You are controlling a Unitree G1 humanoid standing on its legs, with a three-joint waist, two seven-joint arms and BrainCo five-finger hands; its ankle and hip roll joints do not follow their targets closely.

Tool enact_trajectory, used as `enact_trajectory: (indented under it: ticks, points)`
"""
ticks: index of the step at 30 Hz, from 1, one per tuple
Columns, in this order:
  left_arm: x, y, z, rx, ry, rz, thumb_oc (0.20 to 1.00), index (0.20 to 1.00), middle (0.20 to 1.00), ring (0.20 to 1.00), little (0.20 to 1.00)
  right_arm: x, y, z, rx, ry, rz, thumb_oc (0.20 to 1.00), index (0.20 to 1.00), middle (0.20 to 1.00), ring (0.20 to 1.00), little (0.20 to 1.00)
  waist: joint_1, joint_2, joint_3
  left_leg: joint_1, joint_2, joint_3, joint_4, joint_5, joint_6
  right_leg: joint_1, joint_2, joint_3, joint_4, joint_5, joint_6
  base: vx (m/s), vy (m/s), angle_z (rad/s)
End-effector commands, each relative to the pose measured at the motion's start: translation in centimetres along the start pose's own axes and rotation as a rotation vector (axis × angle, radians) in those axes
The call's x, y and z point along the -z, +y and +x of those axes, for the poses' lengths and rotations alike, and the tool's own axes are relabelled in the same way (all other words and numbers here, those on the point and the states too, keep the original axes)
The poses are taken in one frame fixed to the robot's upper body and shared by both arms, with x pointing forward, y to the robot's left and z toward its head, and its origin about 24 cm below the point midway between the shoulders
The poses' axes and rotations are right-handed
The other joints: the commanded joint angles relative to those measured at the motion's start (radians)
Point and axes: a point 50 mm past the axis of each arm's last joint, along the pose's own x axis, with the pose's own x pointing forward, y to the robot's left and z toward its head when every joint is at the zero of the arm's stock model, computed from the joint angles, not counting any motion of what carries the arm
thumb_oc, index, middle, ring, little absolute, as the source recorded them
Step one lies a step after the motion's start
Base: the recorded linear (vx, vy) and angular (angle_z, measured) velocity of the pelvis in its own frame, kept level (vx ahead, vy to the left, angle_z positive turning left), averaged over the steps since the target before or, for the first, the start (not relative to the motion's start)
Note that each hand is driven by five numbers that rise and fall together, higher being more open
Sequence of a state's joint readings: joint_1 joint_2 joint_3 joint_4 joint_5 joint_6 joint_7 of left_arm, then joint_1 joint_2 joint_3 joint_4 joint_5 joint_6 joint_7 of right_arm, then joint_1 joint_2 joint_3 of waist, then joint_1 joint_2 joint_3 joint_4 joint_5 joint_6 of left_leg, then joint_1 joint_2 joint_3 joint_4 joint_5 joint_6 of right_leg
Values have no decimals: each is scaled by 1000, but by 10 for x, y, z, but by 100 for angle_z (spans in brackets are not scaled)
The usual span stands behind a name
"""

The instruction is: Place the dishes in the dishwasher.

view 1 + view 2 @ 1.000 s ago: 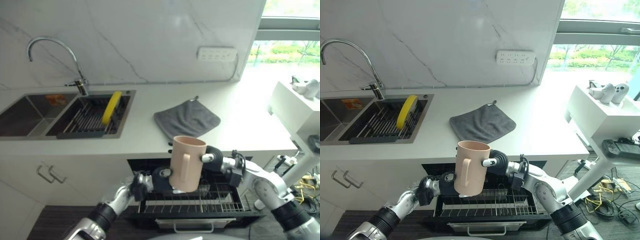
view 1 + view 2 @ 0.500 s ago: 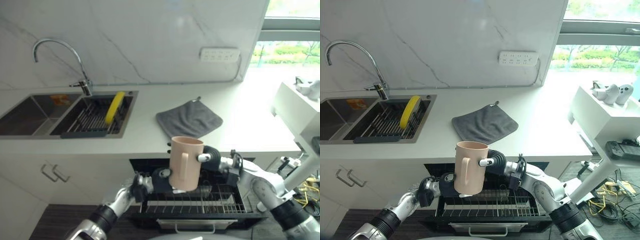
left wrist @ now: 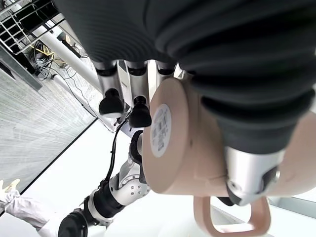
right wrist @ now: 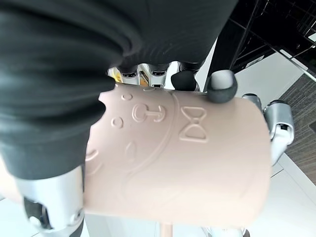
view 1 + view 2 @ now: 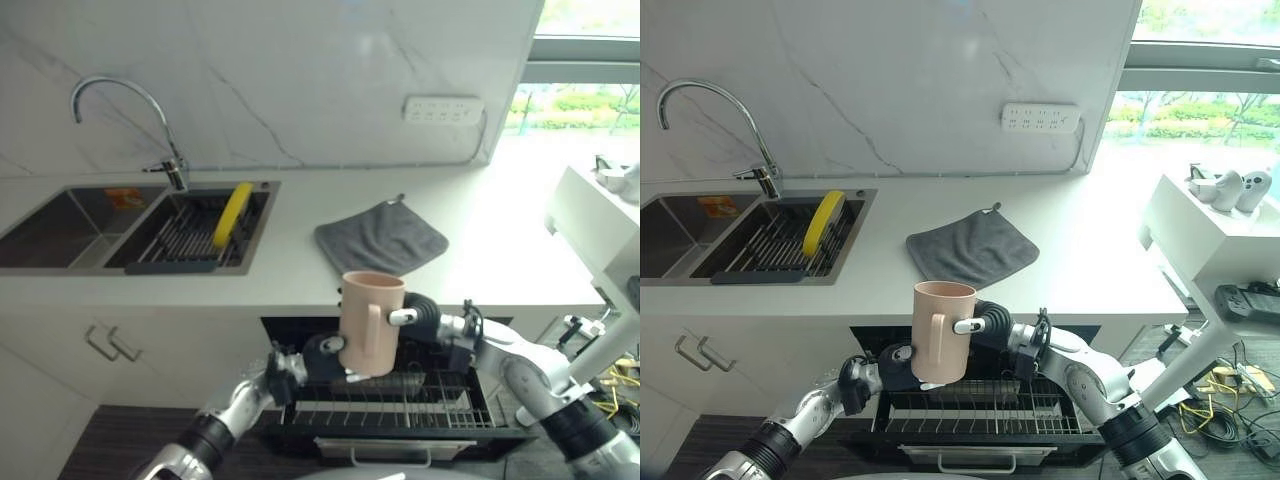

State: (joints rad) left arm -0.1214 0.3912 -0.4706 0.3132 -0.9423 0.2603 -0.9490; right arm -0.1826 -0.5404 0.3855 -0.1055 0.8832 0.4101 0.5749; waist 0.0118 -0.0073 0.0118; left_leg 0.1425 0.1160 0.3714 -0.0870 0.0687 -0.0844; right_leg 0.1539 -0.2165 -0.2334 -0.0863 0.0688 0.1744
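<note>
A beige mug (image 5: 370, 322) with a handle hangs upright in front of the counter edge, above the pulled-out dishwasher rack (image 5: 440, 408). My right hand (image 5: 421, 314) is open at its side from the right, fingers and thumb spread round the embossed wall (image 4: 187, 163). My left hand (image 5: 322, 358) holds the mug's base from the left; its fingers (image 3: 139, 114) pass beside the labelled bottom (image 3: 163, 133) and its thumb (image 3: 249, 173) presses by the handle. A yellow plate (image 5: 228, 212) stands on edge in the sink's drying rack (image 5: 180, 240).
A grey cloth (image 5: 382, 237) lies on the white counter (image 5: 500, 260) behind the mug. The double sink (image 5: 60, 225) with its curved tap (image 5: 120, 95) is at the left. White furniture (image 5: 600, 230) stands at the right. Cabinet handles (image 5: 112, 345) sit below the sink.
The camera has shifted slightly, sliding the scene to the right. Only my left hand keeps its hold on the mug, which has drifted a little left relative to the counter.
</note>
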Motion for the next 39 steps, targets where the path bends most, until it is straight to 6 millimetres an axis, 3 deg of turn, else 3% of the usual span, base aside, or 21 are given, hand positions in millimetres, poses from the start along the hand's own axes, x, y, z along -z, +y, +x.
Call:
enact_trajectory:
  ticks: [1, 8, 9, 10, 12, 13, 34, 35, 36, 37, 39]
  points:
    - [-30, 21, 15, -200, -35, 96, 200, 200, 200, 200, 200, -19, 73, 45, -469, -125, 25, 1000, 1000, 1000, 1000, 1000, 22, 5, 7, -1, 1, -93, 107, -96, 25, -37, -23, -23, 140, -79, 0, 0, 0, 0]
    - [-32, 25, 14, -279, 4, 159, 200, 200, 200, 200, 200, -18, 76, 46, -471, -119, 24, 1000, 1000, 1000, 1000, 1000, 25, 6, 8, -4, 0, -95, 109, -96, 27, -37, -23, -25, 139, -78, 0, 0, 0, 0]
    - [-31, 25, 14, -280, 6, 160, 200, 200, 200, 200, 200, -18, 76, 45, -473, -121, 25, 689, 689, 689, 689, 689, 25, 6, 9, -4, -1, -96, 109, -96, 27, -38, -23, -25, 140, -78, 0, 0, 0, 0]
    - [-32, 25, 14, -278, 7, 159, 200, 200, 200, 200, 200, -18, 76, 45, -473, -123, 24, 533, 533, 533, 533, 533, 26, 6, 9, -4, -1, -96, 109, -96, 28, -38, -23, -24, 140, -78, 0, 0, 0, 0]
    - [-32, 25, 14, -278, 8, 159, 200, 200, 200, 200, 200, -18, 76, 45, -473, -125, 24, 451, 451, 451, 451, 451, 26, 6, 8, -4, -1, -96, 109, -96, 28, -38, -23, -25, 140, -78, 1, 0, 0, 0]
    - [-32, 24, 16, -276, 14, 158, 200, 200, 200, 200, 200, -18, 76, 46, -474, -135, 25, 200, 200, 200, 200, 200, 27, 6, 9, -5, -1, -95, 110, -95, 28, -37, -24, -27, 138, -77, 1, 0, 0, 0]
    - [-21, 31, 15, -343, 46, 111, 200, 200, 200, 200, 200, -27, 85, 50, -510, -218, -35, 200, 200, 200, 200, 200, 28, 12, 6, -8, -3, -93, 115, -97, 30, -40, -25, -29, 143, -80, -1, 0, 0, 0]
    - [-17, 34, 14, -380, 47, 93, 526, 526, 526, 526, 526, -29, 85, 50, -496, -249, -25, 200, 200, 200, 200, 200, 28, 12, 6, -9, -3, -94, 116, -98, 31, -41, -25, -29, 144, -80, -1, 0, 0, 0]
    - [-17, 34, 14, -384, 47, 92, 699, 699, 699, 699, 699, -30, 85, 50, -492, -256, -22, 200, 200, 200, 200, 200, 28, 12, 6, -9, -3, -94, 116, -98, 31, -41, -24, -29, 144, -80, -1, 0, 0, 0]
    - [-15, 36, 14, -405, 42, 82, 1000, 1000, 1000, 1000, 1000, -33, 84, 50, -476, -288, 0, 200, 200, 200, 200, 200, 28, 13, 6, -10, -3, -95, 118, -97, 31, -41, -24, -28, 144, -80, -1, 0, 0, 0]
    - [-12, 38, 12, -452, 37, 75, 1000, 1000, 1000, 1000, 1000, -38, 83, 50, -450, -341, 47, 200, 200, 200, 200, 200, 29, 14, 6, -10, -2, -95, 117, -96, 31, -40, -23, -28, 143, -80, -2, 0, 0, 0]
